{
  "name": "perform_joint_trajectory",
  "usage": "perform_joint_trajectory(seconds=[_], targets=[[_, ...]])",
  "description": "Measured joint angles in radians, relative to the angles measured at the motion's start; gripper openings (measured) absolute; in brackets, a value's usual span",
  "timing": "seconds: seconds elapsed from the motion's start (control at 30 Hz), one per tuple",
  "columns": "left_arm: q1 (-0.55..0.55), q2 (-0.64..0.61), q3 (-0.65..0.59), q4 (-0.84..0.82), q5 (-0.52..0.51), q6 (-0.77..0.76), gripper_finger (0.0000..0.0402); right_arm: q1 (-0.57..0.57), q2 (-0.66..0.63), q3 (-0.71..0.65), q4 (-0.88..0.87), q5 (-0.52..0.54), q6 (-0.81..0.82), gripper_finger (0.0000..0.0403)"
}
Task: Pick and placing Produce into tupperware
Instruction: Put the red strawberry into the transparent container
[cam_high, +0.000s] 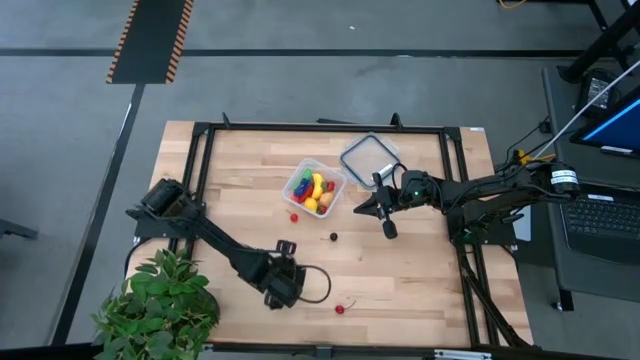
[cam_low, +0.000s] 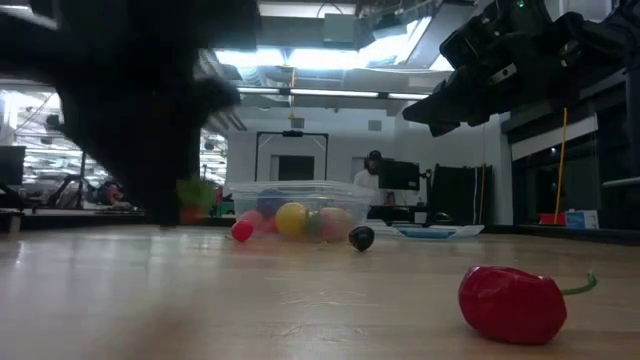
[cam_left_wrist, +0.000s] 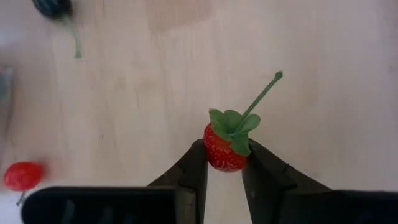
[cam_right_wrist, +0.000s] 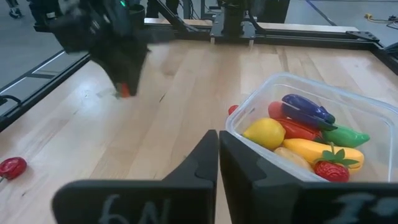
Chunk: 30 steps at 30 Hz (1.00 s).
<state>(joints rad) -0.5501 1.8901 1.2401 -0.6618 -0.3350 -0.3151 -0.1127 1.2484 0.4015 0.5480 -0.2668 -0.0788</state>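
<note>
Strawberry (cam_left_wrist: 224, 148): red, green-stemmed, pinched by left hand (cam_left_wrist: 224, 171).

The light wooden table (cam_high: 420, 270) lies bare along its near right side and far left corner, giving open passage there. The small clear square plastic tub (cam_high: 315, 189), filled with toy produce, blocks the far middle, with the flat clear lid with greyish-blue rim (cam_high: 368, 155) just beyond it to the right. Small obstacles dot the middle: a red piece (cam_high: 294, 216) beside the tub, a dark round piece (cam_high: 333, 237), and a red cherry (cam_high: 340, 309) near the front edge. The big leafy green potted plant (cam_high: 160, 305) fills the near left corner.
</note>
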Motion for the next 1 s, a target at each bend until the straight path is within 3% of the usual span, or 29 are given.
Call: perform_joint_trajectory(seconds=[0.27, 0.5, 0.73, 1.0], targets=[[0.014, -0.113, -0.001, -0.07, -0.114, -0.013, 0.007, 0.0, 0.0, 0.0, -0.013, 0.0, 0.0, 0.0015], [0.025, -0.285, -0.12, -0.037, -0.176, -0.076, 0.007, 0.0, 0.0, 0.0, -0.019, 0.0, 0.02, 0.0006], [0.034, -0.508, -0.372, 0.319, -0.193, 0.003, 0.007, 0.0, 0.0, 0.0, -0.029, 0.0, 0.023, 0.0021], [0.12, -0.676, -0.729, 0.906, -0.09, 0.157, 0.007, 0.0, 0.0, 0.0, -0.031, 0.0, 0.022, 0.0012]])
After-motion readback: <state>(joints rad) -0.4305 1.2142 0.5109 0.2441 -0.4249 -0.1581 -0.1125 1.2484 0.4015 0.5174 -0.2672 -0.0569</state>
